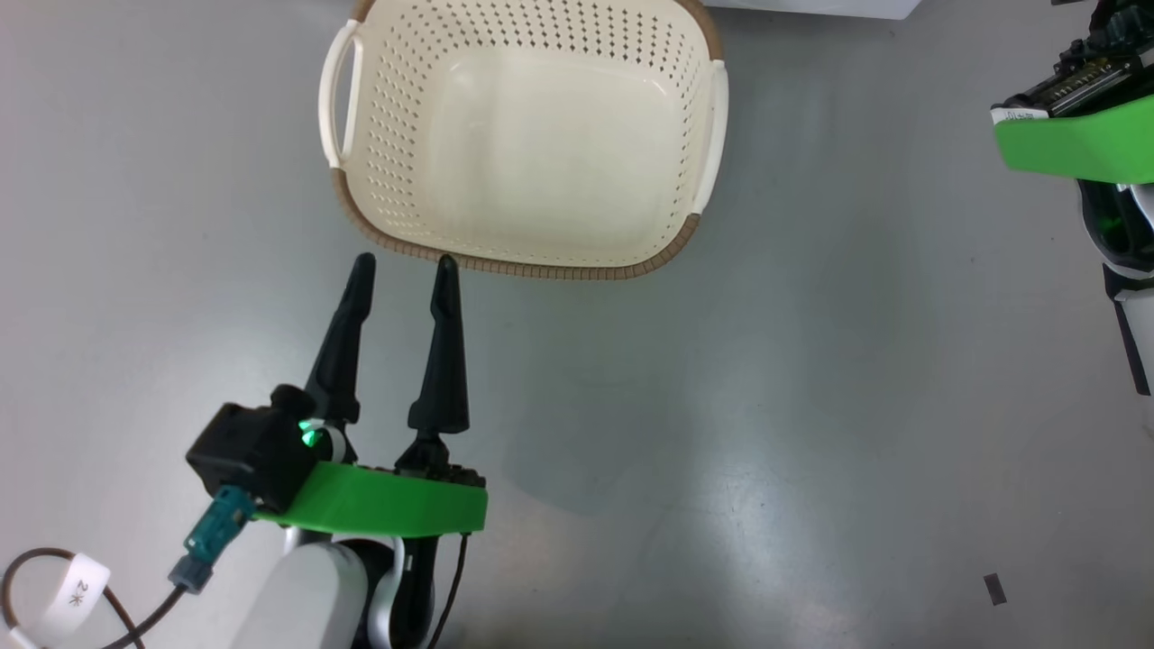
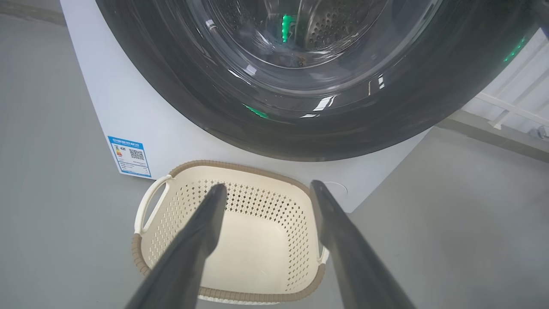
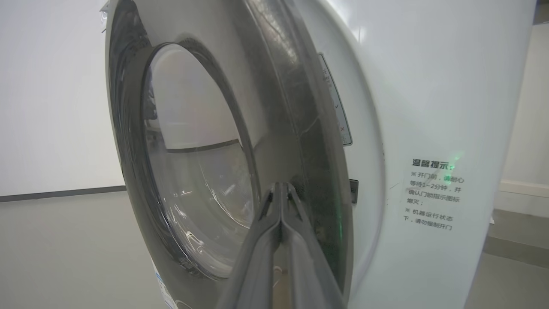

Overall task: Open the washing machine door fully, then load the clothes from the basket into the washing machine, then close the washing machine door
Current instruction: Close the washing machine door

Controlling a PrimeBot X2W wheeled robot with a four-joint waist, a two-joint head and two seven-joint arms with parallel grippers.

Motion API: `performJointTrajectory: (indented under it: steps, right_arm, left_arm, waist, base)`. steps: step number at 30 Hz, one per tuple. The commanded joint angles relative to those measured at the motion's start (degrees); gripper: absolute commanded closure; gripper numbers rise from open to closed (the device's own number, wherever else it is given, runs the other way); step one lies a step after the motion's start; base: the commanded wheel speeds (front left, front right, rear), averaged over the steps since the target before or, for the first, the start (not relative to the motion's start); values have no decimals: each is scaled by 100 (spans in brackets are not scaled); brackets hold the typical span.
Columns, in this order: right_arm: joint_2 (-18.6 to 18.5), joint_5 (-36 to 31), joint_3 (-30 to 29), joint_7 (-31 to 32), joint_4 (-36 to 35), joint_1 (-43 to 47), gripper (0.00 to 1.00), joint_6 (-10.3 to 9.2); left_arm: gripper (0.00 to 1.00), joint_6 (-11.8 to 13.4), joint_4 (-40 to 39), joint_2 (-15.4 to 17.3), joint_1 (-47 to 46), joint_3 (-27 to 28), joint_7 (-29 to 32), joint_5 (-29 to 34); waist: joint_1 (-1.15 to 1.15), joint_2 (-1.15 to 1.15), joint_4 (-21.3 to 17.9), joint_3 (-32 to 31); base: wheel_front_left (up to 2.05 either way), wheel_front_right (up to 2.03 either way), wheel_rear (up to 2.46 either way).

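Cream basket (image 1: 397, 135) lies just beyond wide left jaws; shut right jaws by door (image 3: 197, 163) rim.

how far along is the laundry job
Done: the basket is empty. In hand: the right gripper, fingers shut, is at the edge of the door, which sits close against the washing machine. Left: at most pressing it home; whether it has latched I can't tell. The left gripper is open, holding nothing.
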Motion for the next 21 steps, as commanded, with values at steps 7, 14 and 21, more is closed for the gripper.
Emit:
performJointTrajectory:
  steps: [7,14,21]
  right_arm:
    - [-121,122,229,-18,-14,-189,100,8]
    - [-204,105,379,-18,67,-327,100,8]
    - [-299,130,517,-18,244,-561,100,8]
  left_arm:
    - [0,71,-214,76,-92,59,-36,-126]
    - [0,111,-298,76,-64,31,-36,-175]
    - [0,136,-383,76,5,9,-36,-201]
  waist:
    - [0,0,83,-24]
    - [0,0,134,-8]
    - [0,0,205,-3]
  base:
    - [0,0,0]
    - [0,0,0]
    - [0,0,0]
